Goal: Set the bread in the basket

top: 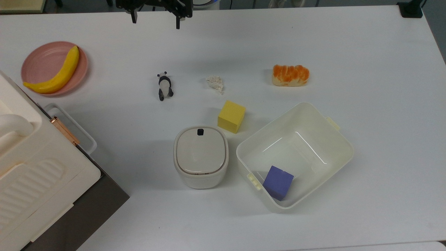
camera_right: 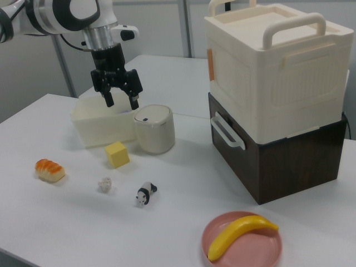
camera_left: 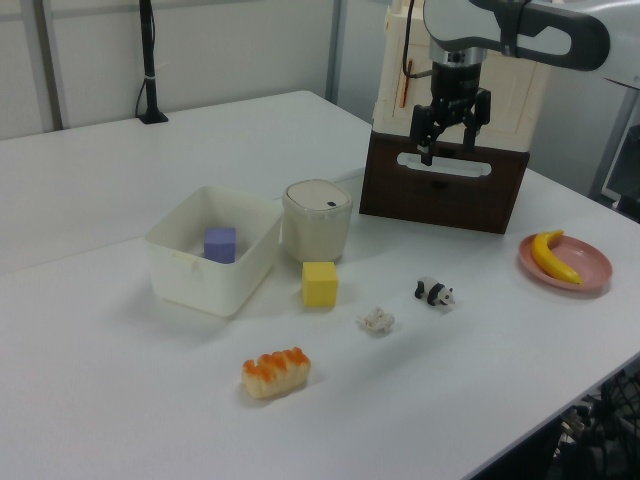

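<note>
My pincer (top: 155, 21) hangs open, holding nothing, over the worktop's (top: 366, 52) far edge in the top view. Bread (top: 290, 75) lies on the open worktop, apart from the basket (top: 343, 139), which holds a purple cube (top: 277, 182).

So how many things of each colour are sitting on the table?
Yellow: 2, banana and cube
Pink: 1, plate
Purple: 1, cube
Orange-brown: 1, bread
Black-and-white: 1, panda
Whitish: 1, scrap
Cream: 3, basket, lidded bin, box
Brown: 1, crate
Total: 11
</note>
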